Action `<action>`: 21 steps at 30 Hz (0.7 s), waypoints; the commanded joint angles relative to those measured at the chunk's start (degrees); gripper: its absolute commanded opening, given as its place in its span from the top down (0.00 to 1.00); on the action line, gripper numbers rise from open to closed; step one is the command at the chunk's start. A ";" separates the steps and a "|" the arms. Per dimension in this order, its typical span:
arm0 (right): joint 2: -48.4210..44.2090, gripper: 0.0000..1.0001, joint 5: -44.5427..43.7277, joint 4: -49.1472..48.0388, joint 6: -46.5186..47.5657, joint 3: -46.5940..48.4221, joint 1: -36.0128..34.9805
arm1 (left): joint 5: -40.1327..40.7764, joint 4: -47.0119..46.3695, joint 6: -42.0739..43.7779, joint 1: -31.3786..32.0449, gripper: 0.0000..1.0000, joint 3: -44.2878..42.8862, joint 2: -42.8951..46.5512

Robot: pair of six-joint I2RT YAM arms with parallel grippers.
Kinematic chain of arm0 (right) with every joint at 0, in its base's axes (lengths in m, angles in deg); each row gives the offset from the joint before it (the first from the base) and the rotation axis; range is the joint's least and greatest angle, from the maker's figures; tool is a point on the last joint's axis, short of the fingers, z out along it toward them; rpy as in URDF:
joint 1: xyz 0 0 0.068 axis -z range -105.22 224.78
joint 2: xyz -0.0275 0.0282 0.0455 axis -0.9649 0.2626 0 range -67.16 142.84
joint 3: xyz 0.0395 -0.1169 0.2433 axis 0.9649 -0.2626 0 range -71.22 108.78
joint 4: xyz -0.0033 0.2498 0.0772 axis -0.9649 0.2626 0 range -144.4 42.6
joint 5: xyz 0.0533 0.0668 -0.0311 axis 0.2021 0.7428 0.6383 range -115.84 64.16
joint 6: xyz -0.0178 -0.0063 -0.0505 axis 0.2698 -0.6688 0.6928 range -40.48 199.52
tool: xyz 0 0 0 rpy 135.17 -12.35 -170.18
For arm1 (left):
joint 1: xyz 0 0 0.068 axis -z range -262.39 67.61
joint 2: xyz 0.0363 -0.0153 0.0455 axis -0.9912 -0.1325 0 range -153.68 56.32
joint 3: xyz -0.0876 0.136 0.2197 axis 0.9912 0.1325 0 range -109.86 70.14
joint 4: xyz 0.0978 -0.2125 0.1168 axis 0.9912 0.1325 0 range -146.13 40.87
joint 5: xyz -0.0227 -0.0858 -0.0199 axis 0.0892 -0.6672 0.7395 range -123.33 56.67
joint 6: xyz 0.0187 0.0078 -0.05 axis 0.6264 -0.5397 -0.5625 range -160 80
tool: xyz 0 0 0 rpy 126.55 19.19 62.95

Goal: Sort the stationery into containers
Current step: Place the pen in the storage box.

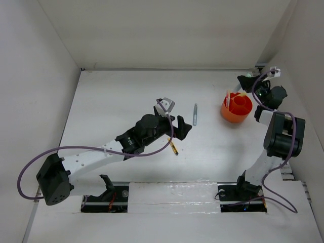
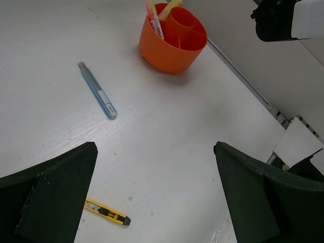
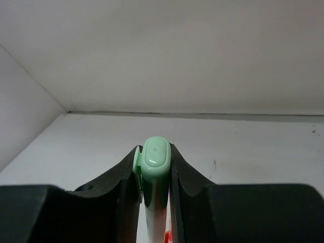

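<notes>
R gripper [image 3: 154, 174] clamps pale green marker [image 3: 154, 157] near orange pot [image 1: 233, 115]; off-centre release cd bounce it off rim. L gripper [image 2: 157, 172] gapes wide near yellow-black box cutter [image 2: 107, 212] on table; sloppy descent cd knock it away.

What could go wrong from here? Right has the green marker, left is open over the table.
1. The right tool pinches the pale green marker near its end, so it may swing and catch the orange pot on its rim, or hit the pens standing in it.
2. The yellow-black box cutter lies beside one finger of the open left tool, not between the two. A straight descent could land on it or knock it away.
</notes>
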 commanded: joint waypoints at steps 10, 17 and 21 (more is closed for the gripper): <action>3.97 1.00 2.41 -5.72 2.09 4.43 2.09 | -3.02 -3.85 0.79 0.40 0.00 0.51 0.55; 7.76 1.00 3.56 -5.71 2.62 6.28 2.62 | -4.07 -3.85 0.26 0.40 0.00 0.51 0.55; 8.29 0.97 4.08 -6.41 2.62 5.67 2.62 | -4.60 -4.64 0.26 0.40 0.00 0.51 0.55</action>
